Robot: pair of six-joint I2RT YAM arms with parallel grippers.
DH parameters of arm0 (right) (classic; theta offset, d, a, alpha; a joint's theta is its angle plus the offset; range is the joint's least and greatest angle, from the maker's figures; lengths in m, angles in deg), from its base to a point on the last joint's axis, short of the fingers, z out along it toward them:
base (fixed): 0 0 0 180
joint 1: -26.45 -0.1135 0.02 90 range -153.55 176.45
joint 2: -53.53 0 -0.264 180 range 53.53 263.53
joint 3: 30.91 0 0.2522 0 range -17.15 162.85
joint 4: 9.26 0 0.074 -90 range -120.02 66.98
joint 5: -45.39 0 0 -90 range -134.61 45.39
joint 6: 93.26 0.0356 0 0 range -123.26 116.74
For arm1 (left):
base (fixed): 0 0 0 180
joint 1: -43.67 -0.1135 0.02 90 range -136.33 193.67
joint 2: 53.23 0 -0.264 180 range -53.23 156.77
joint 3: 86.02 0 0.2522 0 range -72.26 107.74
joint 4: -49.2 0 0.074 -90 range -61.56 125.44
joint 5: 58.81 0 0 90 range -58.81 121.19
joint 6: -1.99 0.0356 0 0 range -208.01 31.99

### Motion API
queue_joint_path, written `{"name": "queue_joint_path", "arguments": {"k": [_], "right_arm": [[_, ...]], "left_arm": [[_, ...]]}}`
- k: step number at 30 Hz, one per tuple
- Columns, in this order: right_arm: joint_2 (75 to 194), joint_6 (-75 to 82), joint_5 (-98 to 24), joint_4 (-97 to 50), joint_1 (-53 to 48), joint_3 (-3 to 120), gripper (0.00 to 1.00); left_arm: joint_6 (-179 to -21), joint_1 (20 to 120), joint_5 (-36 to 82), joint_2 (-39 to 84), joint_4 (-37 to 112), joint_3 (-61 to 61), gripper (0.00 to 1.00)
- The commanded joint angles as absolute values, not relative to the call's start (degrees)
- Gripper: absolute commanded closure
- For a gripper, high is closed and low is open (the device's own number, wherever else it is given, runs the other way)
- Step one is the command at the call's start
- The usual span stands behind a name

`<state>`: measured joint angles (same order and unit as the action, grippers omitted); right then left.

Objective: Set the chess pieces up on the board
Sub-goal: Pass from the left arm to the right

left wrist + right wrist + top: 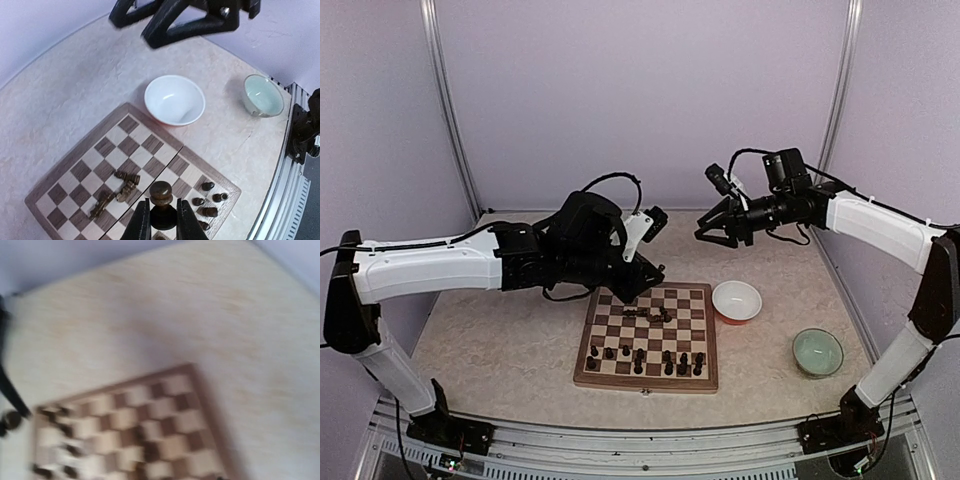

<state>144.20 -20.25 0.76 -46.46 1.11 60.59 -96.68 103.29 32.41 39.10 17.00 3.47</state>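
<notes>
Dark brown chess piece (161, 192) pinched upright between the left fingers (141, 223), over the board (107, 145), other chess pieces (125, 182) lying mid-board, right fingers (172, 27) spread, empty, raised beyond the board.

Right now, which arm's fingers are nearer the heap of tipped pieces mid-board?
Left. The left arm's fingers, shut on a piece, hang high above the board. The right arm's fingers are raised well off the board, beyond its far edge.

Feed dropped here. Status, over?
Left gripper shut on small dark brown chess piece over checkered wooden board. Right gripper open, aloft. Toppled pieces cluttering mid-board.
</notes>
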Motion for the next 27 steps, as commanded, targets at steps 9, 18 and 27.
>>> {"name": "queue_joint_path", "arguments": {"k": [9,18,27], "right_arm": [[145.72,-15.66,16.82,-52.77,-4.60,61.49,0.50],[145.94,-20.33,14.72,-56.92,-8.35,59.97,0.54],[147.75,-20.52,15.55,-57.51,-9.41,60.47,0.65]], "left_arm": [[-91.25,107.11,31.01,40.17,25.70,2.88,0.93],[-91.19,107.57,32.68,40.26,24.82,3.46,0.93],[-90.92,108.01,33.86,40.19,24.04,3.72,0.93]]}}
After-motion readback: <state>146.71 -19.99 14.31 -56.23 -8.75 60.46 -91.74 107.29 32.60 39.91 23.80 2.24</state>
